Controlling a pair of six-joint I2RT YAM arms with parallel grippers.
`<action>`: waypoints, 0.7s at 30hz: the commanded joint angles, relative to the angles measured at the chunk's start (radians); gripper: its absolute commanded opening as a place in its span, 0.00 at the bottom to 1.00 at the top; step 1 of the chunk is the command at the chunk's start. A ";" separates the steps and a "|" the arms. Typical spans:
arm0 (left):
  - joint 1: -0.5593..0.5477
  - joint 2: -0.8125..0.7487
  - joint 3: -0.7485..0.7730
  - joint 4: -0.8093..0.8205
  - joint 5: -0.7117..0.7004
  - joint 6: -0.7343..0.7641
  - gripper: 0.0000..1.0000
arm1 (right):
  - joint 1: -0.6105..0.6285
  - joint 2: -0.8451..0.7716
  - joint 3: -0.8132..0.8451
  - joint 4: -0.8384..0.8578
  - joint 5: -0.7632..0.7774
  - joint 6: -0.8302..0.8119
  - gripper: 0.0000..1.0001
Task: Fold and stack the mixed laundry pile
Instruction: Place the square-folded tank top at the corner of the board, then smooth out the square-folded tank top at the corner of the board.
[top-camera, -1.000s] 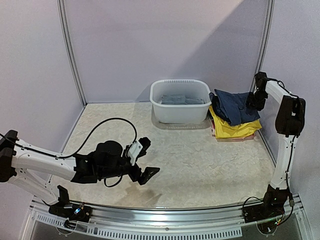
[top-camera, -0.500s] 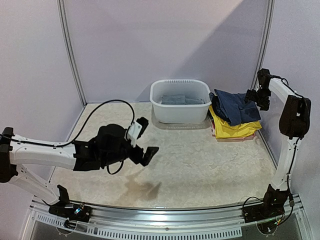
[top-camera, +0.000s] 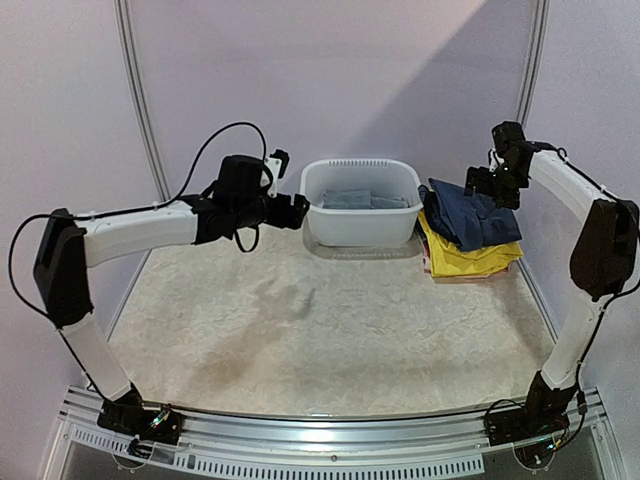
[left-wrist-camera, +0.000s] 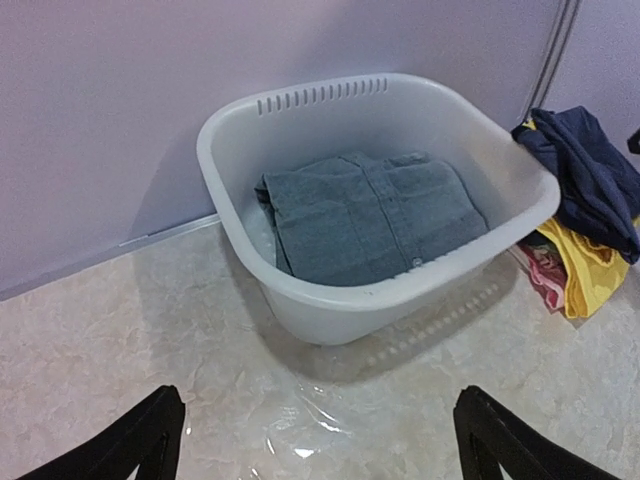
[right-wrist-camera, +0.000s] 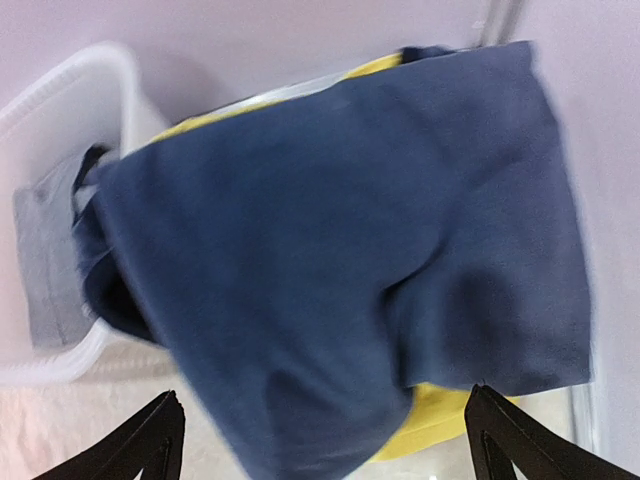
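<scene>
A navy garment (top-camera: 470, 215) lies crumpled on top of folded yellow (top-camera: 470, 260) and reddish (top-camera: 429, 266) clothes at the back right. A grey garment (top-camera: 362, 199) lies folded inside the white basin (top-camera: 360, 165). My left gripper (top-camera: 288, 188) is open and empty, raised just left of the basin; its wrist view shows the grey garment (left-wrist-camera: 375, 215) ahead, with the gripper (left-wrist-camera: 320, 440) over bare table. My right gripper (top-camera: 488, 190) is open and empty above the navy garment (right-wrist-camera: 340, 240), its jaws (right-wrist-camera: 325, 440) spread wide over the cloth.
The white basin (left-wrist-camera: 400, 290) stands against the back wall, touching the clothes stack (left-wrist-camera: 585, 275) on its right. Purple walls with metal posts close in the back and both sides. The beige table (top-camera: 330, 320) stretches from the basin to the near edge.
My left arm has swung up from the front left of the table to the basin's left side. My right gripper has moved left and higher over the navy garment.
</scene>
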 joint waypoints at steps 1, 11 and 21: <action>0.103 0.164 0.186 -0.144 0.140 -0.015 0.93 | 0.067 -0.051 -0.055 0.073 -0.030 -0.036 0.99; 0.196 0.461 0.573 -0.308 0.335 -0.001 0.88 | 0.108 -0.015 -0.046 0.138 -0.056 -0.096 0.99; 0.216 0.640 0.778 -0.352 0.448 -0.005 0.81 | 0.126 0.176 0.132 0.110 -0.053 -0.161 0.99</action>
